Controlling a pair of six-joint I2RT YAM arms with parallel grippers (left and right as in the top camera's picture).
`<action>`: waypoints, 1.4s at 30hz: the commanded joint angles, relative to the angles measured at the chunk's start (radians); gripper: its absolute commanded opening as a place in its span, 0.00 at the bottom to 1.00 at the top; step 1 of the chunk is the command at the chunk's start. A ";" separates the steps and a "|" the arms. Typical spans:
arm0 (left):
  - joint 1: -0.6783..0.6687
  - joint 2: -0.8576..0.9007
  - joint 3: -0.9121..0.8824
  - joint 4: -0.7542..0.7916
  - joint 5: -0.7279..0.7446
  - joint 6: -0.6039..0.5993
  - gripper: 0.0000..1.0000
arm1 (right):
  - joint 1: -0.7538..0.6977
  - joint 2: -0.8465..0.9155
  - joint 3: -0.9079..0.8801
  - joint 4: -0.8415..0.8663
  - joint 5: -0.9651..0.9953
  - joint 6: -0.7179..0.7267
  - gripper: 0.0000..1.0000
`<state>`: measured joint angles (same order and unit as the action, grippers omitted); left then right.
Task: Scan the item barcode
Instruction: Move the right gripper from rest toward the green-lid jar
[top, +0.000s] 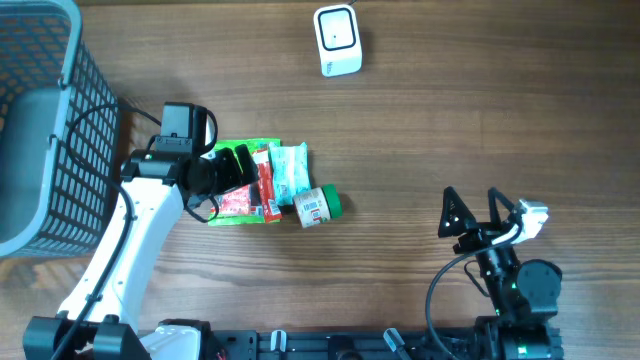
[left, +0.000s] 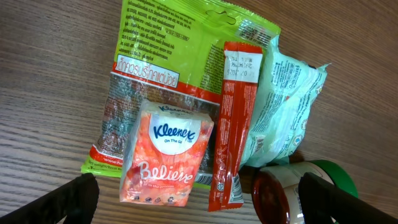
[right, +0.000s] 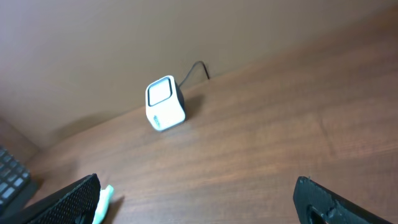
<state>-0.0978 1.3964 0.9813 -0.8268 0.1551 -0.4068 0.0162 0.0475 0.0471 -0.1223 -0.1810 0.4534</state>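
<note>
The wooden table (top: 480, 110) is showing long brown grain lines and looking smooth. Left of its middle, a small pile is lying flat. A shiny green snack bag (left: 180, 37) is sitting at the bottom, and a soft orange tissue pack (left: 168, 155) is resting on it. A long thin red stick packet (left: 233, 124) is lying beside the tissues, and a puffy pale green pack (left: 283, 106) is touching the red one on the right. A little round jar (top: 320, 206) with a green lid is lying on its side at the pile's near right corner. Its front is maybe red, but it is blurry there. The left gripper (left: 196, 193) is hanging over the pile with its black fingers spread wide, gripping nothing. The right gripper (top: 470, 205) is hovering well apart at the near right, its fingers spread wide too, over bare wood. The white boxy scanner (top: 338, 40) is standing at the far edge, with lots of open table between it and the pile. A grey-blue mesh basket (top: 90, 140) is crowding the far left side, just beside the left arm.
</note>
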 joint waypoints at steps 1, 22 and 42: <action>0.005 -0.012 0.014 0.000 0.012 -0.001 1.00 | 0.004 0.070 0.195 -0.100 -0.024 0.050 1.00; 0.006 -0.013 0.336 -0.073 -0.179 0.059 1.00 | 0.005 1.164 1.498 -1.211 -0.467 -0.056 1.00; 0.006 -0.010 0.336 -0.073 -0.179 0.059 1.00 | 0.499 1.491 1.275 -0.951 -0.245 0.802 1.00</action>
<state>-0.0975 1.3907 1.3094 -0.8986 -0.0109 -0.3603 0.4721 1.4864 1.3666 -1.1164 -0.4732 1.0794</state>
